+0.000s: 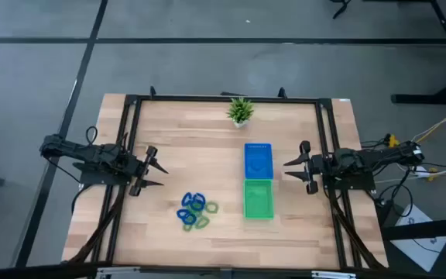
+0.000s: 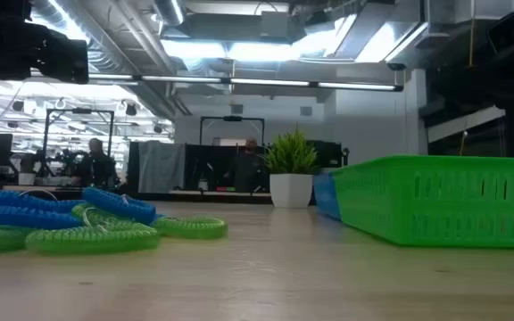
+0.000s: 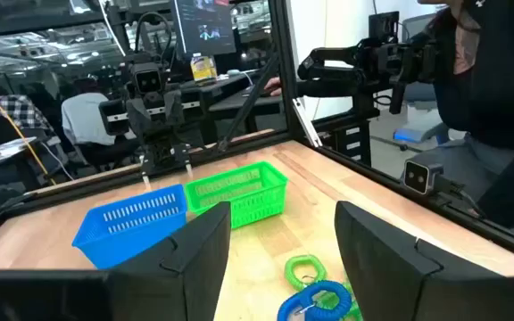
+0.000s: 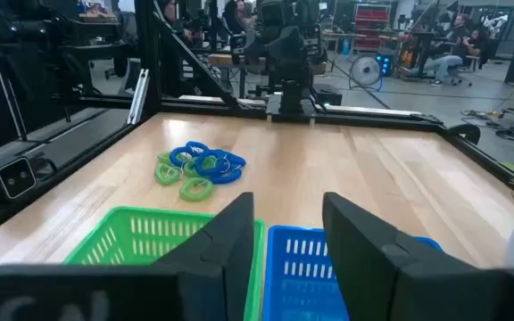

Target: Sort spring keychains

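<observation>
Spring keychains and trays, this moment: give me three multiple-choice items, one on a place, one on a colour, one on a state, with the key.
1. Where does the pile of spring keychains lie?
A. inside the green tray
B. on the bare table, nearer the left arm than the trays are
C. beside the potted plant

2. Which tray sits nearer the potted plant?
A. the blue tray
B. the green tray
C. a red tray

3. How do the two end effectors stand?
A. both shut on keychains
B. left shut, right open
C. both open, holding nothing

Key: 1 B, the high view shows the pile on wood, apart from the trays. 2 A, the blue tray lies between the plant and the green tray. 3 C, the left end effector and right end effector show spread fingers with nothing between them.
</observation>
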You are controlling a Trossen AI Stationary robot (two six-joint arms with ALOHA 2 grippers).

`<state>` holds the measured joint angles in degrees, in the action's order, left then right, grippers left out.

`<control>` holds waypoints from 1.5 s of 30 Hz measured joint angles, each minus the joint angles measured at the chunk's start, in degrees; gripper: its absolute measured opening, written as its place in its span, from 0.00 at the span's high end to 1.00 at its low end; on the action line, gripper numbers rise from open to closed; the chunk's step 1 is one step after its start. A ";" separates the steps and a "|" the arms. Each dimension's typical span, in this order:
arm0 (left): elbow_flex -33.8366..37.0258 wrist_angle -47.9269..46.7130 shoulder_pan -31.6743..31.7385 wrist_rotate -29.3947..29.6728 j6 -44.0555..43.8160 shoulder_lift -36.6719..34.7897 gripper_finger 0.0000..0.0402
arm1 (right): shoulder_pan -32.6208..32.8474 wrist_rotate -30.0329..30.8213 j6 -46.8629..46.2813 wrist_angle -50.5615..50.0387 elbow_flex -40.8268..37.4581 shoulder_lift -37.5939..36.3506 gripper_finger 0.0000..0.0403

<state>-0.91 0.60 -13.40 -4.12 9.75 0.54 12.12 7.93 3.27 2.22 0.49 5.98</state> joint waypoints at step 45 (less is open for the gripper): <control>0.09 26.65 -0.05 -0.85 -21.91 -0.02 0.51 | 0.02 0.01 0.02 0.00 0.00 0.00 0.66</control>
<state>-0.82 27.25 -13.45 -4.97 -12.16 0.51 12.14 7.94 3.29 2.22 0.49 5.98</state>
